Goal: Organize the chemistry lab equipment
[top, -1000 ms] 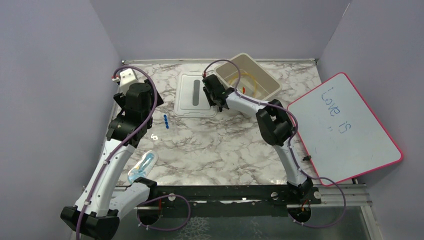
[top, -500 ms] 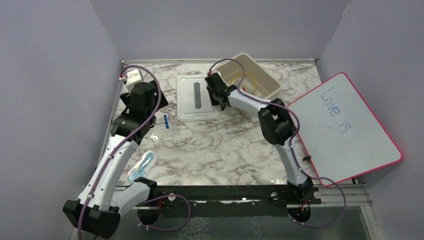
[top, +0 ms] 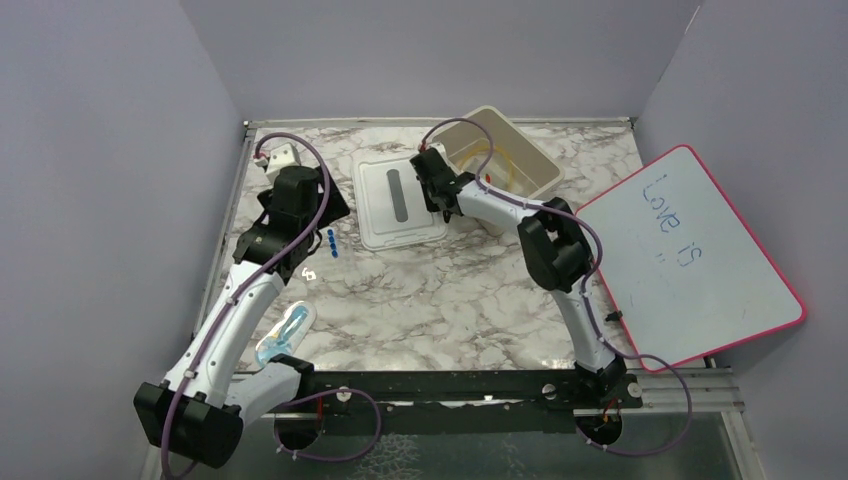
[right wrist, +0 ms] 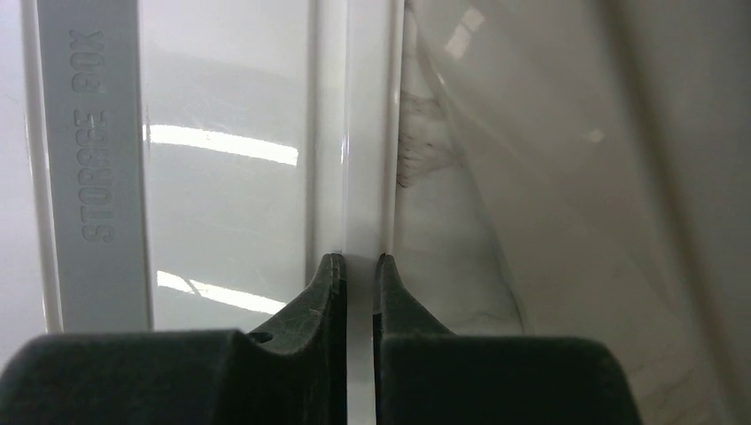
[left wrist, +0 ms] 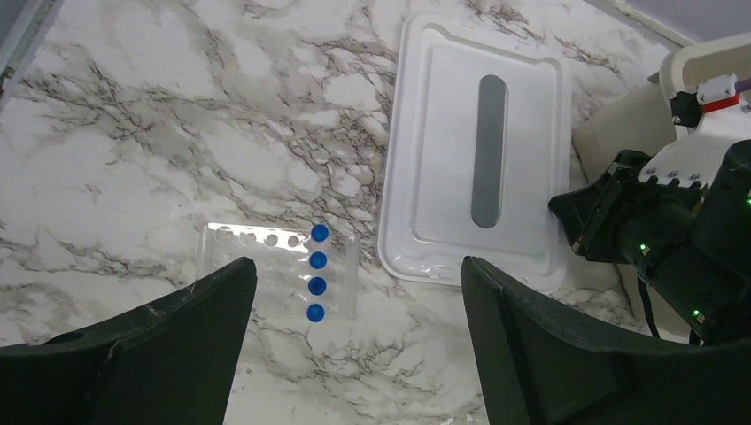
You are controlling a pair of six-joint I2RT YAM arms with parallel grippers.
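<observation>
A white storage-box lid (top: 400,205) lies flat on the marble at the back centre. My right gripper (right wrist: 357,261) is shut on the lid's right rim (right wrist: 359,133), the thin edge pinched between both fingertips; from above, the right gripper (top: 440,208) sits between the lid and the beige bin (top: 545,165). Amber tubing (top: 497,160) lies coiled in the bin. A clear rack (left wrist: 274,274) with blue-capped pieces (left wrist: 314,270) stands left of the lid (left wrist: 460,177). My left gripper (left wrist: 359,266) hangs open above the rack, holding nothing.
A clear packet with blue contents (top: 285,335) lies near the left arm's base. A tiny white piece (top: 308,273) sits on the marble below the blue caps (top: 331,242). The pink-edged whiteboard (top: 690,255) leans at the right. Grey walls enclose the table.
My right gripper has closed onto the lid's rim, and the lid has shifted and turned slightly. The left arm has moved right and slightly toward the front, over the blue-capped rack.
</observation>
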